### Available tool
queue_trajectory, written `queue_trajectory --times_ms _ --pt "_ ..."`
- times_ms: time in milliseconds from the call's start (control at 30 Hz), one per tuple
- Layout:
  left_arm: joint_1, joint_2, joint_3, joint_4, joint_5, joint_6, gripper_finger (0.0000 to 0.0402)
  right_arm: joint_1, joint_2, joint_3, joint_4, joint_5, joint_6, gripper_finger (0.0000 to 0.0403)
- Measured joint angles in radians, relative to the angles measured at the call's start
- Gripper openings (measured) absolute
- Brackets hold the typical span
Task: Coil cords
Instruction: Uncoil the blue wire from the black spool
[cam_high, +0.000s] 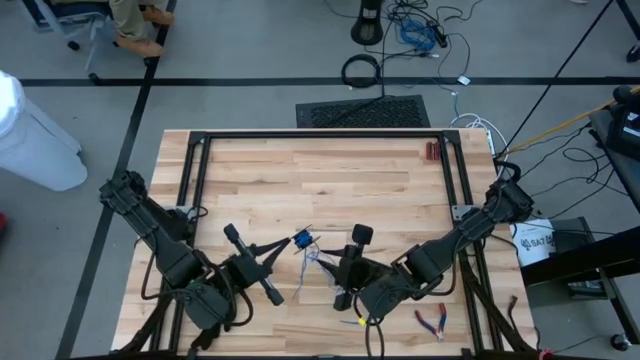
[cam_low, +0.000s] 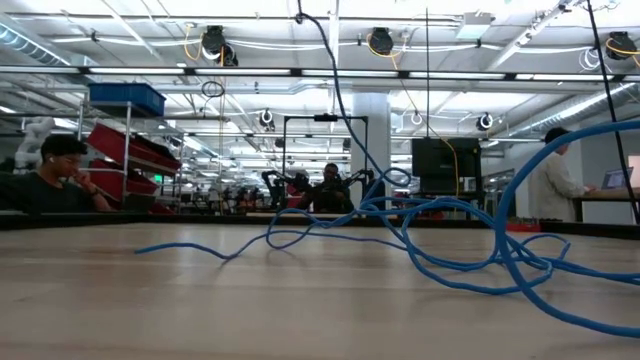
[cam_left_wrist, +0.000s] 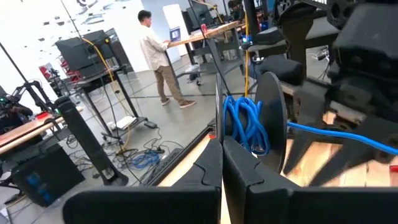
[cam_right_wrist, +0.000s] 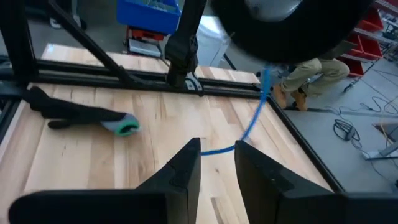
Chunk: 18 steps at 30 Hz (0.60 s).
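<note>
Left end effector (cam_left_wrist: 222, 163) closed, right end effector (cam_right_wrist: 217, 163) parted.

We find a robotics lab: ceiling strip lights (cam_low: 120, 45), red storage bins (cam_low: 135, 148), floor cables (cam_high: 420, 30), further workbenches (cam_left_wrist: 205, 31).

Red-handled pliers (cam_high: 432, 321) near table's (cam_high: 380, 175) front right; black cable ring (cam_high: 361, 70) on floor beyond; white bucket (cam_high: 533, 241) left.

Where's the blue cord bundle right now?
In the high view the blue cord bundle sits near the table's front centre, at the tip of the shut left pincer, with the right pincer beside it.
</note>
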Motion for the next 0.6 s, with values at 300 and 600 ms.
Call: queue_trajectory --times_ms 300,600 --pt "0.000 0.000 0.000 0.000 0.004 0.000 0.0001 -0.035 0.061 0.000 0.044 0.023 0.028 0.0095" --pt "0.001 0.000 0.000 0.000 0.014 0.000 0.0001 -0.040 0.061 0.000 0.053 0.021 -0.009 0.0120"
